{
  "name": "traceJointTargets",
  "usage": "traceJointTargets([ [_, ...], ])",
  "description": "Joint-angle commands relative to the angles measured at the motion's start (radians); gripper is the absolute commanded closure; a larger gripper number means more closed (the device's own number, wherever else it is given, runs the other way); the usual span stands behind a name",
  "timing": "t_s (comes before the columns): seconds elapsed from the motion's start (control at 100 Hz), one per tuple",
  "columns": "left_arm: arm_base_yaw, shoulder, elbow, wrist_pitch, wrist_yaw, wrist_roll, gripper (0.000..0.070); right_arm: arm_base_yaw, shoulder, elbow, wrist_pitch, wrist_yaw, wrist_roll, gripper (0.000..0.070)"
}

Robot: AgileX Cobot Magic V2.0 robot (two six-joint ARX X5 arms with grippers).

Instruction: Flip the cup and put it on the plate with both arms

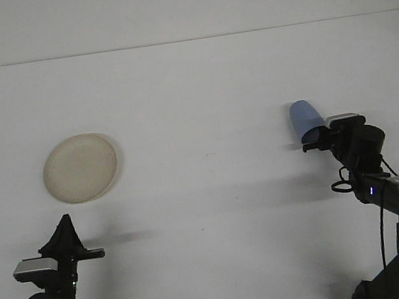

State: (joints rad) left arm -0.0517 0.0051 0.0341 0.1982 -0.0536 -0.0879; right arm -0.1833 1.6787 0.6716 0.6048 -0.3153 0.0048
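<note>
The right hand [315,139] is closed on the lower end of the blue cup [305,118], which tilts up and left from it, above the white surface [199,97]. The plate [80,168] lies far left. The left hand [64,231] holds nothing; it is closed.

A single front view looks forward and down over the white table [198,89] from behind the robot, set fairly far back. The left arm [51,284] fills the lower left corner, the right arm [387,196] the lower right. The table's far edge seems to cross the upper frame.
</note>
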Motion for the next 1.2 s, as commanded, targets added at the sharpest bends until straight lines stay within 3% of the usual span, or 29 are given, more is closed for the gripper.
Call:
traceJointTargets([
  [0.0, 0.001, -0.002, -0.02, 0.012, 0.002, 0.013, 0.0689, 0.005, -0.025, 0.008, -0.031, -0.002, -0.005, 0.07],
  [0.18, 0.001, -0.002, -0.02, 0.012, 0.002, 0.013, 0.0689, 0.031, -0.216, 0.008, -0.174, 0.047, 0.018, 0.07],
  [0.44, 0.001, -0.002, -0.02, 0.012, 0.002, 0.013, 0.0689, 0.12, -0.623, 0.014, -0.55, 0.212, 0.136, 0.07],
  [0.69, 0.001, -0.002, -0.02, 0.012, 0.002, 0.013, 0.0689, 0.248, -0.906, 0.114, -0.997, 0.272, 0.259, 0.07],
  [0.93, 0.001, -0.002, -0.02, 0.012, 0.002, 0.013, 0.0689, 0.409, -0.94, 0.28, -1.335, 0.322, 0.326, 0.07],
  [1.07, 0.001, -0.002, -0.02, 0.012, 0.002, 0.013, 0.0689, 0.526, -0.877, 0.38, -1.478, 0.385, 0.395, 0.07],
  [1.19, 0.001, -0.002, -0.02, 0.012, 0.002, 0.013, 0.0689, 0.637, -0.782, 0.471, -1.575, 0.394, 0.434, 0.07],
])
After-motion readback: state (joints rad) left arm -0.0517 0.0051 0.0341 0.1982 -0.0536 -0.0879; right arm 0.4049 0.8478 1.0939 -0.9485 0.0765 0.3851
